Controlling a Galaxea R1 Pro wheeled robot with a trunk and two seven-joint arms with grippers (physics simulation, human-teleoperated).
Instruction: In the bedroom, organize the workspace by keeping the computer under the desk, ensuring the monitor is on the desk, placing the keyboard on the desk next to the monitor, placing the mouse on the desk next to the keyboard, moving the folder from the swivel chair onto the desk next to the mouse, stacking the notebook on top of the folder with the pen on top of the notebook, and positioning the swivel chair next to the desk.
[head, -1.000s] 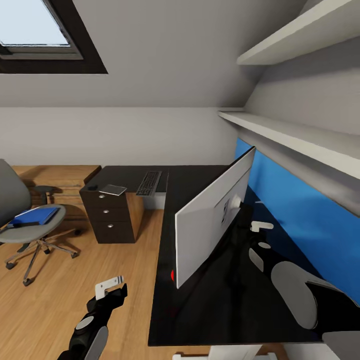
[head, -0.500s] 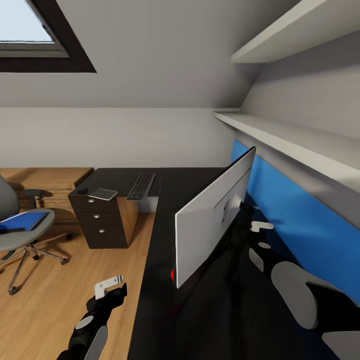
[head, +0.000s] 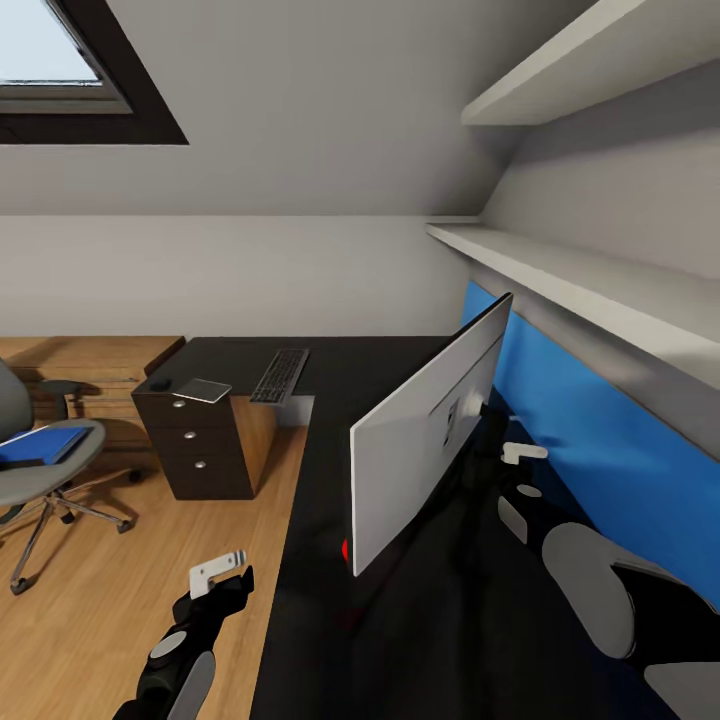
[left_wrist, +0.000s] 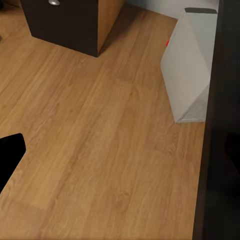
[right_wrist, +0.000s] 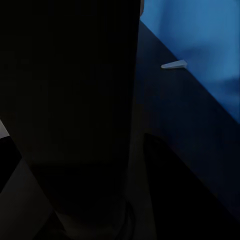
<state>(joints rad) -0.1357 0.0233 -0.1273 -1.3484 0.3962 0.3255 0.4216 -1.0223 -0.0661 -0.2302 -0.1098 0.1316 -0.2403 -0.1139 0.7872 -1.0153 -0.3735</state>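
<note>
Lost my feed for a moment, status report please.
Left gripper over floor, empty. Right gripper behind monitor, grip unclear. Folder on swivel chair. Keyboard on desk.

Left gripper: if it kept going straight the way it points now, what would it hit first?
Probably the bare wood floor: the left wrist view looks down onto it. The left gripper hangs beside the desk; the computer sits off to one side.

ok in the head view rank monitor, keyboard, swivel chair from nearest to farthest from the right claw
1. monitor: right beside the right claw, on the desk.
2. keyboard: far wing of the desk.
3. swivel chair: on the floor, far left.
</note>
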